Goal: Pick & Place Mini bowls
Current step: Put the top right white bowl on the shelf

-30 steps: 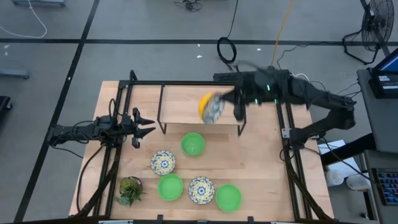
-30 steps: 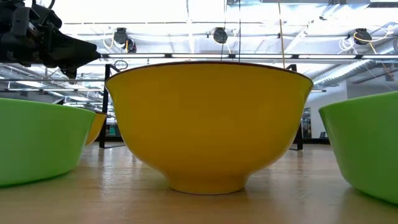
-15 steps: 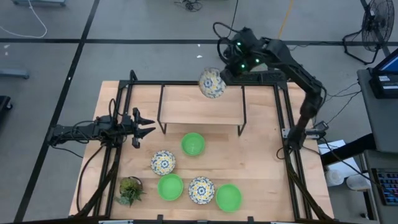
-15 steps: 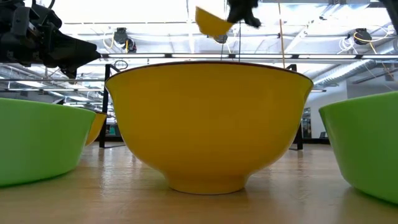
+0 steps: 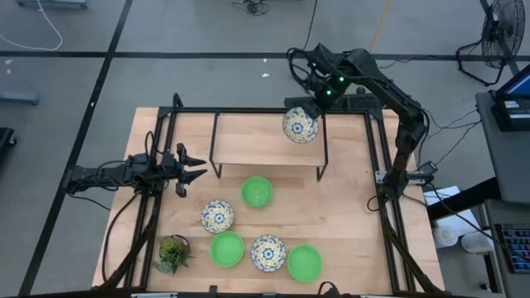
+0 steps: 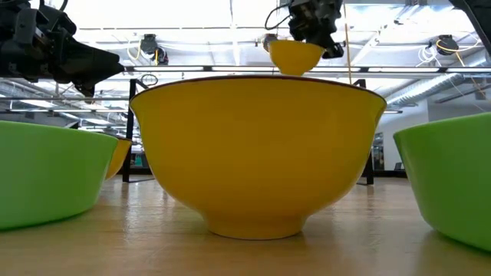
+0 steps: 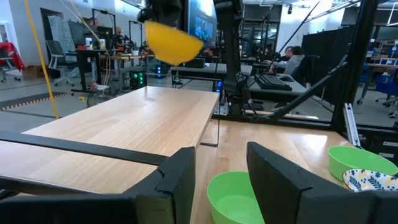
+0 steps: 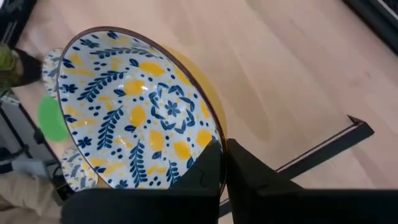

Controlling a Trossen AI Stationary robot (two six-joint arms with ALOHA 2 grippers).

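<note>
Right gripper (image 5: 305, 106) pinches the rim of a floral bowl (image 5: 299, 126) above the raised shelf (image 5: 248, 141); likely stiff, glazed, slippery, breakable. Left gripper (image 5: 199, 165) waits part-open, empty

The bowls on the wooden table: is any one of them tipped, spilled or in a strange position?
Nothing stands out. Three plain green bowls and two floral yellow bowls sit upright on the wooden table. The third floral bowl hangs above the raised shelf, gripped at its rim by the right fingers.
</note>
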